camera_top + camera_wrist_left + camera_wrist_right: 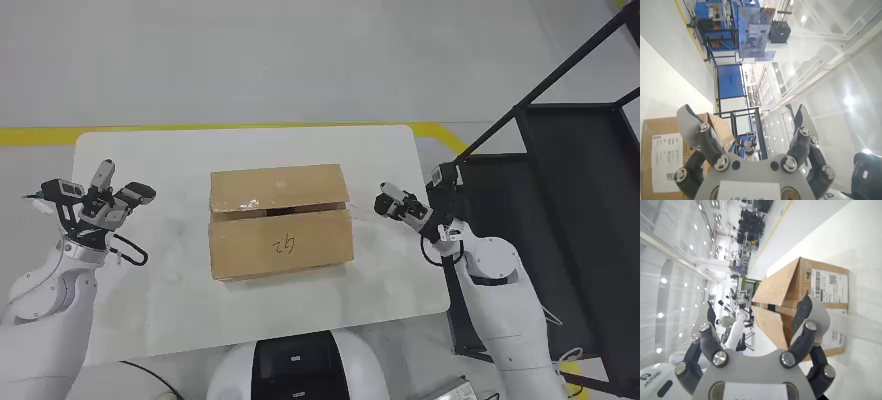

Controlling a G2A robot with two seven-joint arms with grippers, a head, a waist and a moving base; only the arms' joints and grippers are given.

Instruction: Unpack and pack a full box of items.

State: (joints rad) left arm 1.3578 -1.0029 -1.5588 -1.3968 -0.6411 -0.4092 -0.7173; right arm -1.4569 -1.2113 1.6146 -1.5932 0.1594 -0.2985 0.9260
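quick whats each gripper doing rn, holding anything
Left gripper: open, holding nothing.
Right gripper: open, holding nothing.

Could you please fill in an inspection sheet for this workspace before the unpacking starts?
Surface: white table, bare around the box.
Job's things: one cardboard box in the middle of the table, top flaps folded down with a dark gap between them; contents cannot be told.
Clutter: nothing seen.
Grippers: left gripper open, off one end of the box, apart from it; right gripper open, off the other end, also apart.
Cables: black cable loop at the left wrist, clear of the box.
Surroundings: black rack beside the table on the right arm's side; yellow floor line beyond the table.
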